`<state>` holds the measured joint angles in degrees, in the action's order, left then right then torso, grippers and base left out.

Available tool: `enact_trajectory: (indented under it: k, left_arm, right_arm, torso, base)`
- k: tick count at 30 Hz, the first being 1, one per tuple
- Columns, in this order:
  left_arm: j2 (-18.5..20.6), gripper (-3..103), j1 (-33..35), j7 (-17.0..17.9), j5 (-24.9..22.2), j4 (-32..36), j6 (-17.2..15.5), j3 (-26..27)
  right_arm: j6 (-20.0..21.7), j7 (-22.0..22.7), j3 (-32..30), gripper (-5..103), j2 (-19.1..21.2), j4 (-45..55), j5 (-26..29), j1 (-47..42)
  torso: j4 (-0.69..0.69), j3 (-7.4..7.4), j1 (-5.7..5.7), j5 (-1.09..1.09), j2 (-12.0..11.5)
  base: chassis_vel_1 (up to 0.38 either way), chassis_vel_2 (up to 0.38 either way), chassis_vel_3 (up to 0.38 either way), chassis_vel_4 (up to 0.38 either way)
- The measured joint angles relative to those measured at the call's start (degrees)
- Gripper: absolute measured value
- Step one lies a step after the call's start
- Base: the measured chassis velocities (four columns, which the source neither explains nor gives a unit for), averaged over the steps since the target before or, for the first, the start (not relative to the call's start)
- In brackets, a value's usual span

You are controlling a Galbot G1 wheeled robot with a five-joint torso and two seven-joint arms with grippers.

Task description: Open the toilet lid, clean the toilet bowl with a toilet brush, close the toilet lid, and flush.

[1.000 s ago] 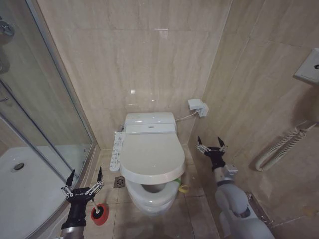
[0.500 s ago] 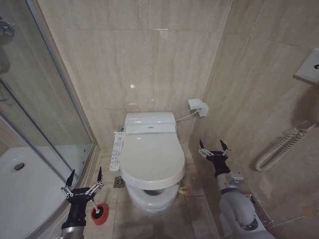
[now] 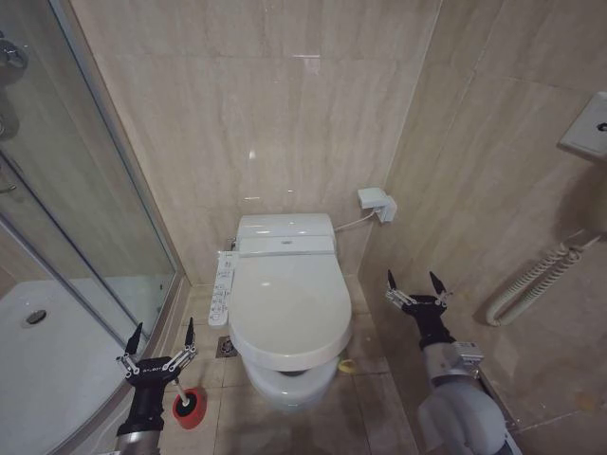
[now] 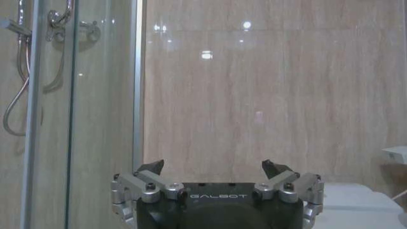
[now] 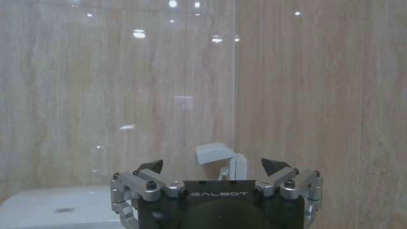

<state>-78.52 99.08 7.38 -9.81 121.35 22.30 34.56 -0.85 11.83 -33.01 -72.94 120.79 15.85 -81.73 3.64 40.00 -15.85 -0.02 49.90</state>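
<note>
The white toilet lid point(image 3: 289, 305) lies almost flat over the seat, with a thin dark gap at its front edge. It hides the inside of the toilet bowl point(image 3: 285, 391), of which just the front rim shows. A yellow-green strap point(image 3: 349, 365) lies on the floor at the toilet's right. The toilet brush point(image 3: 189, 406) stands in its red holder on the floor left of the toilet. My left gripper point(image 3: 159, 339) point(image 4: 215, 168) hangs open just above and left of the brush. To the right of the toilet my right gripper point(image 3: 415, 285) point(image 5: 213, 167) is open and holds nothing.
A glass shower screen point(image 3: 104, 190) and white shower tray point(image 3: 38, 360) close off the left side. A control panel point(image 3: 223, 287) runs along the toilet's left, with a floor drain point(image 3: 226, 347) below it. A wall box point(image 3: 377, 204), a coiled hose point(image 3: 531, 280) and a wall plate point(image 3: 588, 128) sit on the right.
The lid has dropped from half raised to almost flat on the seat. My right gripper has drawn back to the right, away from the toilet. The left arm stayed still.
</note>
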Motion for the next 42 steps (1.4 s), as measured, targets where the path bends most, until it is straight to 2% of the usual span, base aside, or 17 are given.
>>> enact_trajectory:
  k: [8, 16, 42]
  left_arm:
    - [0.0, 100, 0.0, 0.0, 0.0, 0.0, 0.0, 0.0]
    - [0.0, 100, 0.0, 0.0, 0.0, 0.0, 0.0, 0.0]
    - [0.0, 100, 0.0, 0.0, 0.0, 0.0, 0.0, 0.0]
  right_arm:
    - [0.89, -0.01, 1.73, 100, -1.32, 0.64, -0.09, -0.5]
    - [-0.64, -0.27, 2.47, 100, -2.39, 1.23, -4.6, -1.54]
    - [-1.27, -1.63, 6.62, 100, -5.0, 7.14, -6.66, -6.3]
  torso:
    - [0.0, 0.0, 0.0, 0.0, 0.0]
    - [0.0, 0.0, 0.0, 0.0, 0.0]
    - [0.0, 0.0, 0.0, 0.0, 0.0]
  base:
    - [0.0, 0.0, 0.0, 0.0]
    - [0.0, 0.0, 0.0, 0.0]
    - [0.0, 0.0, 0.0, 0.0]
